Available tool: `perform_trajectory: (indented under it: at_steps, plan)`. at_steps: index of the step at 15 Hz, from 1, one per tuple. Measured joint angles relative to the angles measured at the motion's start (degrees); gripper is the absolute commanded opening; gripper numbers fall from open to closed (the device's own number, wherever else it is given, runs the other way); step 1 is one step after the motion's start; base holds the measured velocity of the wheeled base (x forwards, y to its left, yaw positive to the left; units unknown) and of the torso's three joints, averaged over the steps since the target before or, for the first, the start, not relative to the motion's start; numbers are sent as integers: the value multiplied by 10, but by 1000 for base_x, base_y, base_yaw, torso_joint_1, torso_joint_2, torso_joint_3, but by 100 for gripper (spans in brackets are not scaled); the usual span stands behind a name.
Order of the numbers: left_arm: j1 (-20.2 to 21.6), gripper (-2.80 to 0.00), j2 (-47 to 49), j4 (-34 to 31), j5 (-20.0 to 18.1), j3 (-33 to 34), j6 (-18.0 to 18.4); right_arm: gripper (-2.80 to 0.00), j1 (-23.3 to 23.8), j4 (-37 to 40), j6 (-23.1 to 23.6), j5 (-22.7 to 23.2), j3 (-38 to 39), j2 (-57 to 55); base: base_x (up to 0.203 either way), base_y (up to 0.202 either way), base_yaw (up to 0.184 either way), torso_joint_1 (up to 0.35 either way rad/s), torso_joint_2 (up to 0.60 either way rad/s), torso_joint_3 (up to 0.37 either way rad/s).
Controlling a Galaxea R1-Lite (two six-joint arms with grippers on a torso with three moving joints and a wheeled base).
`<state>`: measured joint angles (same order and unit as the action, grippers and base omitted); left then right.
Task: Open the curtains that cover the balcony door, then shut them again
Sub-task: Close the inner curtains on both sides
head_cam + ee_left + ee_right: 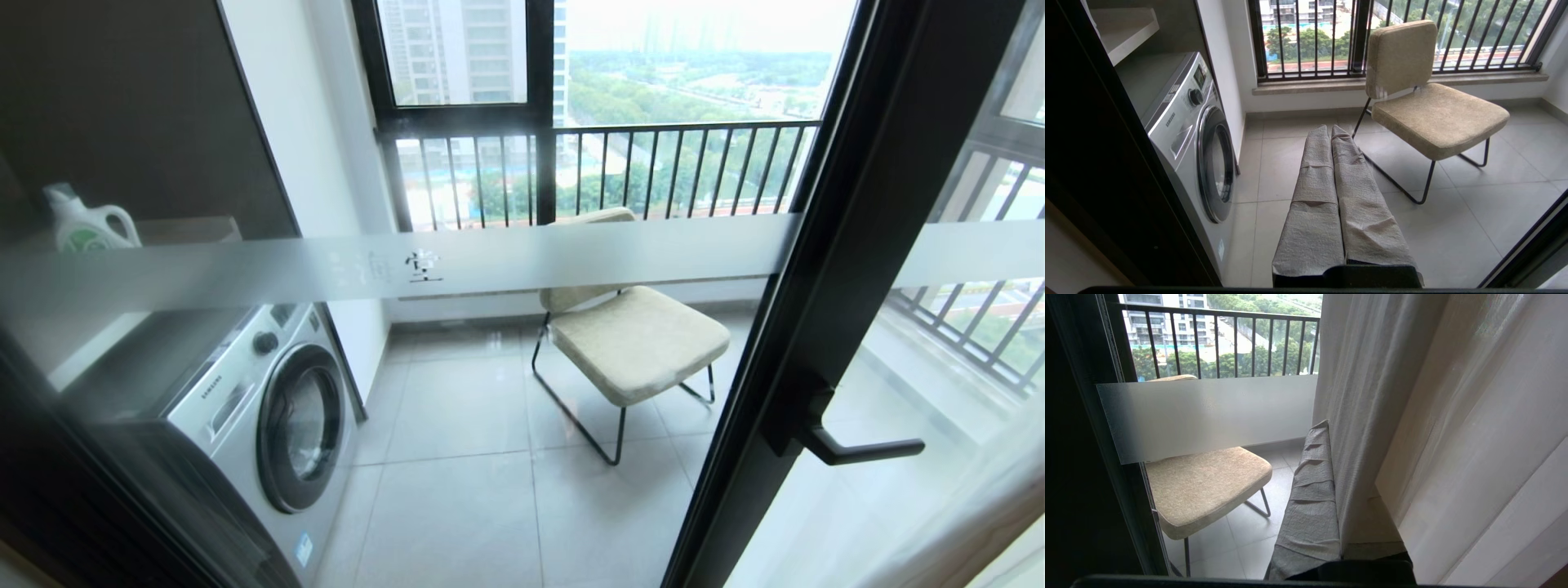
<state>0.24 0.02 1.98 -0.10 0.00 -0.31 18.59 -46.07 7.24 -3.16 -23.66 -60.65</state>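
Observation:
The balcony door (824, 269) fills the head view: a black frame, a black lever handle (857, 449) and a frosted band (571, 257) across the glass. The glass is uncovered; the curtains (980, 506) show only as a beige blur at the lower right. In the right wrist view the sheer white layer (1367, 396) hangs beside the thick beige drape (1474, 437). My right gripper (1327, 426) is shut on the thick drape's edge, and the fabric hides one finger. My left gripper (1329, 127) is shut and empty, pointing toward the balcony. Neither arm appears in the head view.
Behind the glass stand a washing machine (269, 408) on the left, a detergent bottle (86, 220) on a shelf above it, and a beige cushioned chair (637, 339) on thin black legs. A black bar railing (653, 167) lines the far window.

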Motion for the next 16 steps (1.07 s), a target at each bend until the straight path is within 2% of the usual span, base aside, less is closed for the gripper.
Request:
perform_trajectory:
  at_steps: [3,5,7,13,16]
  plan:
    - [0,-280,0,0,0,0,0,-280,6,-4,6,-22,25,9,0,0,0,0,0,0]
    - [0,-280,0,0,0,0,0,-280,24,-2,3,-52,36,16,0,0,0,0,0,0]
    - [0,-280,0,0,0,0,0,-280,42,10,2,-58,45,27,0,0,0,0,0,0]
    - [0,-280,0,0,0,0,0,-280,52,138,7,-50,87,125,0,0,0,0,0,0]
    - [0,-280,0,0,0,0,0,-280,51,156,28,-10,98,166,0,0,0,0,0,0]
